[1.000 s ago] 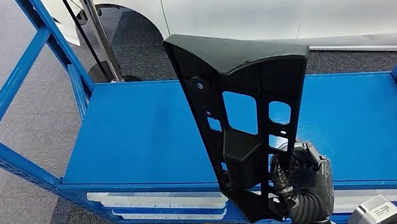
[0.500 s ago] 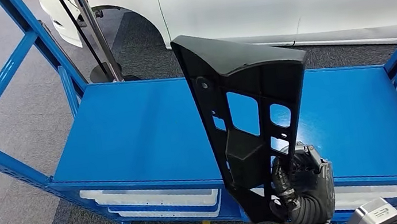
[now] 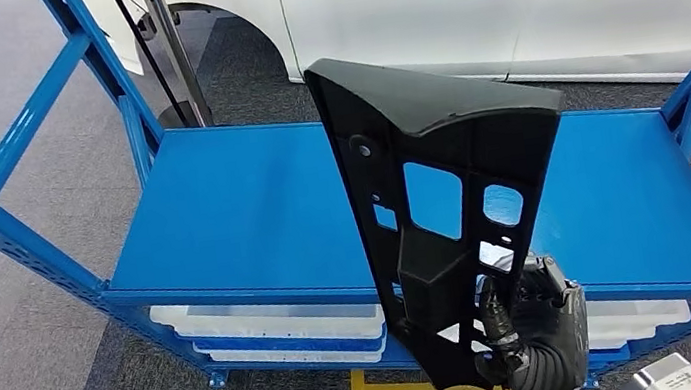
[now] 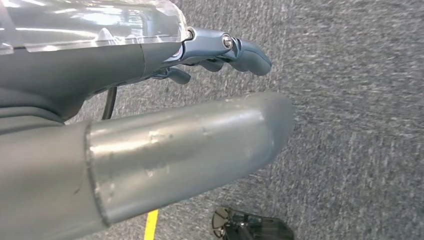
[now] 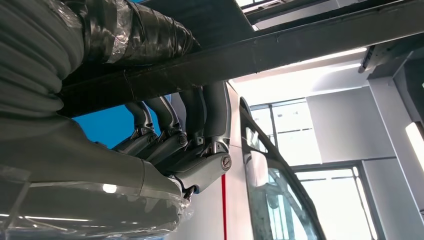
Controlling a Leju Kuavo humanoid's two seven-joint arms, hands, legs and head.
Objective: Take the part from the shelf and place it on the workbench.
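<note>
From my head view, my right hand (image 3: 531, 332) grips the lower end of the black plastic part (image 3: 443, 202), fingers wrapped around its edge, and I hold the part upright in front of the blue shelf (image 3: 244, 218), its wide top end uppermost and its cut-out windows showing blue behind them. The shelf's flat deck lies just beyond the part, with white trays (image 3: 278, 327) stacked on the tier under it, and a white car (image 3: 498, 3) with a red stripe stands behind on the grey carpet. In my left wrist view, my left hand (image 4: 220, 50) hangs over grey carpet (image 4: 350, 100) with its fingers loosely extended and apart, holding nothing. In my right wrist view, my dark fingers (image 5: 200, 115) curl tight over a bar of the black part (image 5: 280, 45), which runs across above them, with the white car's side close by.
</note>
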